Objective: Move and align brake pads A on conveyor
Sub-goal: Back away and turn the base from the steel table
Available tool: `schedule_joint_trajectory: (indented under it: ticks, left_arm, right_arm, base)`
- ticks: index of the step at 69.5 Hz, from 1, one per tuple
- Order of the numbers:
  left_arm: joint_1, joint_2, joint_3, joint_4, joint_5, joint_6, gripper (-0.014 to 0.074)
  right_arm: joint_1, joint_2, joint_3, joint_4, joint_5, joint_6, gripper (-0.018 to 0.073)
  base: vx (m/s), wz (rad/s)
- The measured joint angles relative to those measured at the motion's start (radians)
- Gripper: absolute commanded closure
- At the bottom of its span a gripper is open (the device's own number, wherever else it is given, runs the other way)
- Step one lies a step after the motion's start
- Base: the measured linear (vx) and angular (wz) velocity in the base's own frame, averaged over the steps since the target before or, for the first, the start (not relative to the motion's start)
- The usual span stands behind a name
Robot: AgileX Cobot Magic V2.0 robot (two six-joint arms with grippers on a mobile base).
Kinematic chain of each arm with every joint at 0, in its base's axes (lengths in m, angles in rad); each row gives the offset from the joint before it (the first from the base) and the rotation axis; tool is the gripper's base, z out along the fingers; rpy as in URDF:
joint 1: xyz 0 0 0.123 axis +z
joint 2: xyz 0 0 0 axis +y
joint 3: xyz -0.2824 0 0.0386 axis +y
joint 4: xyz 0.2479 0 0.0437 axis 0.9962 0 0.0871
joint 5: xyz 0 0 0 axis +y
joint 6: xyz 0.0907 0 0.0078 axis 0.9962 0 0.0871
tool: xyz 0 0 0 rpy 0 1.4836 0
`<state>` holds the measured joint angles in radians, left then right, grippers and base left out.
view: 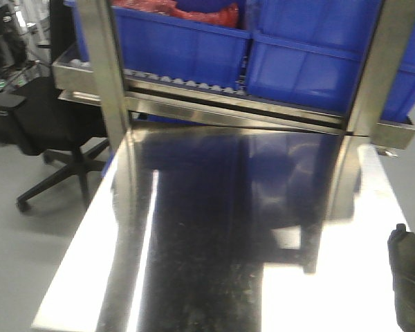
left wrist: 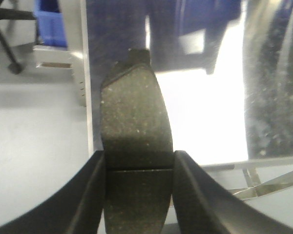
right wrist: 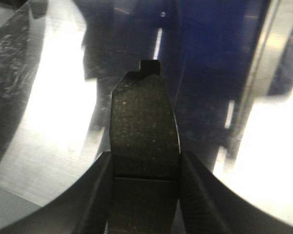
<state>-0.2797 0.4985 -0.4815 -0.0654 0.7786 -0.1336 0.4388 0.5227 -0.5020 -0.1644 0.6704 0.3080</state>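
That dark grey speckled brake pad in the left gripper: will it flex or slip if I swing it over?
Probably rigid: the dark grey curved pad juts straight from the left gripper without sagging. Its gritty, speckled face likely resists slipping. It looks dense, so maybe heavy for its size; swing gently.

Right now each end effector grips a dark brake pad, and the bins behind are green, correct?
No: the bins are blue, as the exterior front-facing view shows. The left end effector and right end effector each grip a dark brake pad.

Brake pads A [left wrist: 134, 146] [right wrist: 144, 141], near ends off-frame.
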Motion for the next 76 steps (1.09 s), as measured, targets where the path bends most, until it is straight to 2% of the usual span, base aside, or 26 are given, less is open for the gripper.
schedule_joint_trajectory:
  ticks: [25, 76]
  left_arm:
    - [0.000, 0.000, 0.000, 0.000, 0.000, 0.000, 0.0422]
    - [0.000, 0.000, 0.000, 0.003, 0.000, 0.000, 0.0422]
  right_arm:
    - [0.000, 0.000, 0.000, -0.001, 0.005, 0.000, 0.0382]
    - [0.000, 0.000, 0.000, -0.001, 0.018, 0.000, 0.0382]
  base:
    - [-0.06, 0.48]
    - [-0.02, 0.66]
